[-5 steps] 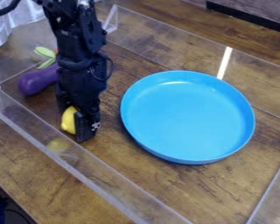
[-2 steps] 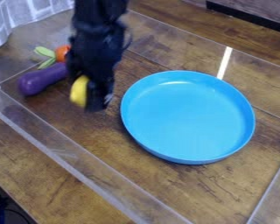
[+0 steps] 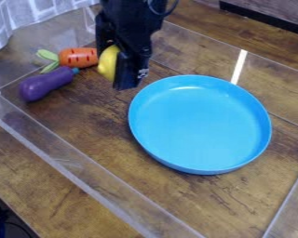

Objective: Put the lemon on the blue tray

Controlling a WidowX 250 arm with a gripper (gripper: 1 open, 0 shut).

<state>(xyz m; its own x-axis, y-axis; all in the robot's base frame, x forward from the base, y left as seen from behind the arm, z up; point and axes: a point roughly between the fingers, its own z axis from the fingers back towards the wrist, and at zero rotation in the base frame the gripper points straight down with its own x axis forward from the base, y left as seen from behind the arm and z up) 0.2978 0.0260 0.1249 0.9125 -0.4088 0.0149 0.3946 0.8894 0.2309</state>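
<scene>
Fingers (image 3: pixel 118 67) lifted smooth oval lemon (image 3: pixel 108 62); round blue tray (image 3: pixel 199 124) beside.

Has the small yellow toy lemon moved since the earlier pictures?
Yes. The small yellow toy lemon, held in the pincer, rose from the table toward the round blue plastic tray.
</scene>
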